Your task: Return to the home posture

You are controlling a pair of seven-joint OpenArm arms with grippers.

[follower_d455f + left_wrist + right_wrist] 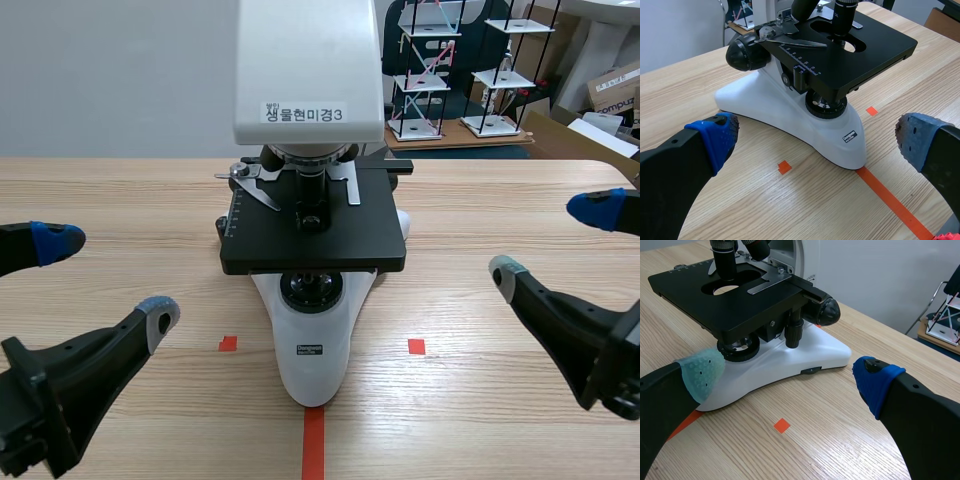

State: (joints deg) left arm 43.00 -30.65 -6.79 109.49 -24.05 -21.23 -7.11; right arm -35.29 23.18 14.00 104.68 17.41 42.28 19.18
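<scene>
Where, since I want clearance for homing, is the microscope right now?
In the scene view the microscope stands centred between the open left gripper and open right gripper, its white base tip meeting the tape line.

Glossy white plastic microscope base point(315, 352), matt black stage point(262, 242), wood-grain table point(490, 205).

Two black arms with thick matte fingers and soft dotted tips.

In the scene view the left jaws, at 8 o'clock, carry a bright blue left pad point(55, 242) and a grey-blue left pad point(160, 315). The right jaws, at 4 o'clock, carry a blue right pad point(595, 208) and a pale grey-green right pad point(507, 270). Each finger is chunky and angular, narrowing to a rounded tip. In the wrist views the pads show rows of small dots, and a small round hole marks the black plastic behind each blue tip.
</scene>
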